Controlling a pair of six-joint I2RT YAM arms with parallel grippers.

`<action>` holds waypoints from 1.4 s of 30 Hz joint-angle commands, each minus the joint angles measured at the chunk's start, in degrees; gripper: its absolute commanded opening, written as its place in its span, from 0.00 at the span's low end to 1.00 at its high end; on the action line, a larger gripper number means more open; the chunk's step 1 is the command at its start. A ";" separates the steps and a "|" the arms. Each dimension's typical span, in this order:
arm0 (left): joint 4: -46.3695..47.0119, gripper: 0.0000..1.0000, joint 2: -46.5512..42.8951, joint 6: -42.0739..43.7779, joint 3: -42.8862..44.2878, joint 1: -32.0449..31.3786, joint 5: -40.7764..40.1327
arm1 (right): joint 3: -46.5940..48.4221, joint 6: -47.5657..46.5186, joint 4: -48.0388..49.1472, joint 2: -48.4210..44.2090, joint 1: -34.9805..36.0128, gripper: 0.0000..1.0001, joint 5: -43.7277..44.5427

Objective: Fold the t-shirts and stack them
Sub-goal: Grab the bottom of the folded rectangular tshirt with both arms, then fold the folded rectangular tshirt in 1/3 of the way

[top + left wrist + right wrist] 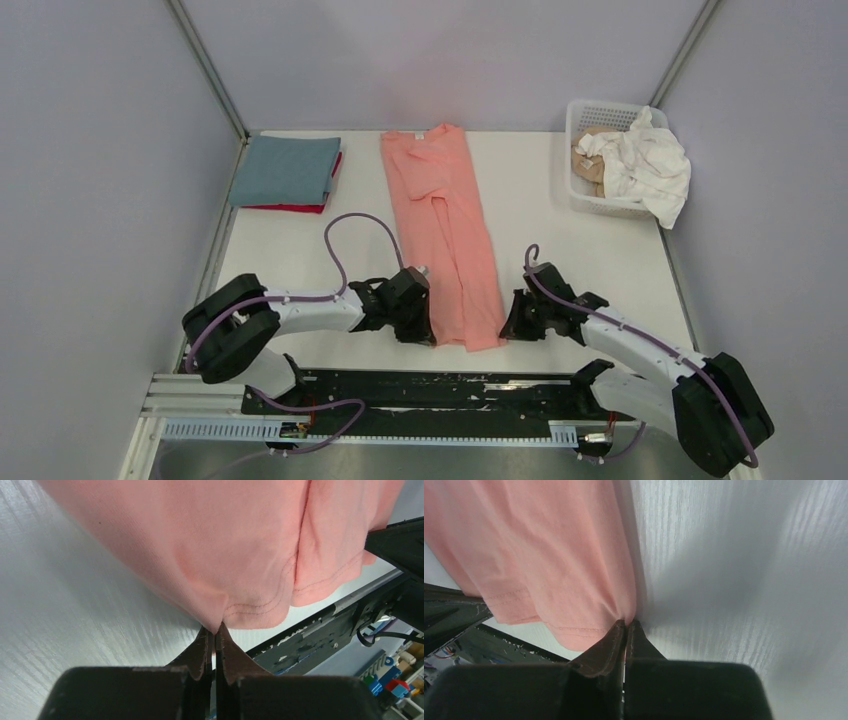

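Left gripper (pixel 216 628): jaws pinched closed on the near-left hem corner of the pink shirt (pixel 440 215). Right gripper (pixel 626 624): same, closed on the near-right hem corner.

The shirt is a long strip on the table (pixel 580 250), sleeves folded in, collar far, hem near.

Step in hand, my read: pull the hem toward the near table edge to straighten the shirt.
- Pull both corners together, at the same height.
- Keep the hem taut between the grippers.
- Draw it near and lay the hem square on the table.
- Let go only once it's flat.

Risks: an uneven pull skews the strip. Each pinch has only a nip of cloth at the tips, so it may slip.

Left of the shirt's collar: grey shirt (pixel 285 168) folded on top of the red shirt (pixel 290 207). Right of the collar: basket (pixel 590 108), white shirt (pixel 650 165) spilling over its rim, tan shirt (pixel 590 170) under it.

Unclear:
- How many layers each pinch holds.
- In the top view the wrists cover both hem corners.
- The red shirt shows only as an edge, and the tan one is mostly buried.
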 commanded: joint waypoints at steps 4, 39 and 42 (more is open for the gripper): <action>-6.51 0.00 -6.41 -0.56 -4.81 -3.40 -2.64 | -6.34 3.57 -3.42 -7.60 0.43 0.00 -8.16; -5.84 0.00 -0.11 16.79 18.21 29.21 9.87 | 37.06 -3.53 10.47 23.48 -6.30 0.00 3.11; -6.77 0.00 3.75 17.88 22.60 31.26 9.90 | 41.00 -5.15 10.60 27.95 -7.84 0.00 2.76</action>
